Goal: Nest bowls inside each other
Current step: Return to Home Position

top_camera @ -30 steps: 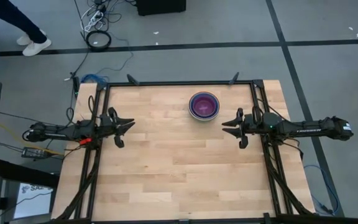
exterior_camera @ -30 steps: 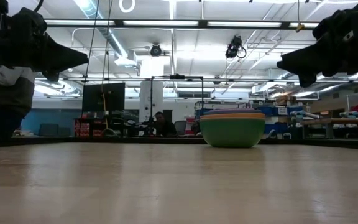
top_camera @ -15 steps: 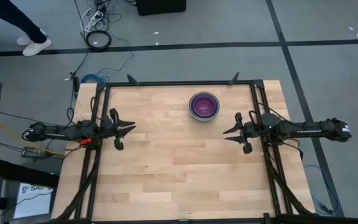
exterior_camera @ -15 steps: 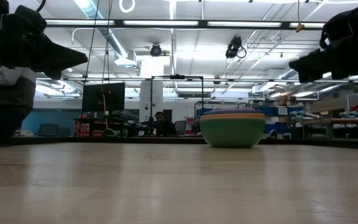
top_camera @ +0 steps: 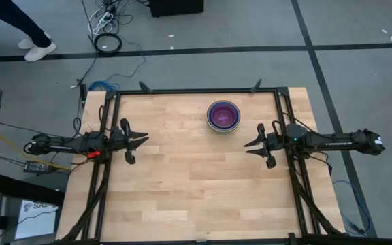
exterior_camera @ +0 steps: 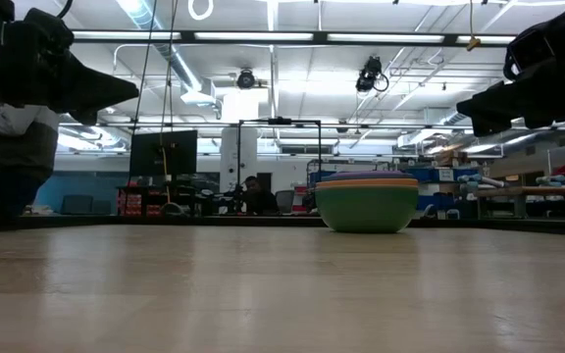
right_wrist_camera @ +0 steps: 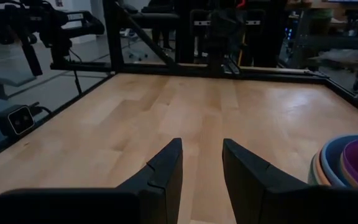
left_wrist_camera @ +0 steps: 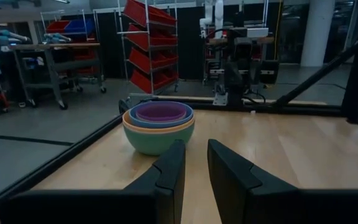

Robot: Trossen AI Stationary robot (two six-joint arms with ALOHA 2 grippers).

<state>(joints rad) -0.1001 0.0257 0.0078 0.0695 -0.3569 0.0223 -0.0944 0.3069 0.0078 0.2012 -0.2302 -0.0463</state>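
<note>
You had the bowls [top_camera: 223,116] nested as one on the desk [top_camera: 182,197], purple innermost | left gripper [top_camera: 140,141]: well left of the bowls, fingers apart | right gripper [top_camera: 251,145]: near the bowls' right, fingers apart

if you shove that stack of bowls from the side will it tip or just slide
Probably slides: the stack sits low and wide on the smooth wooden table. Likely light for its size: the rims look thin. The inner bowls sit deep in the green bowl, so they should travel together.
</note>
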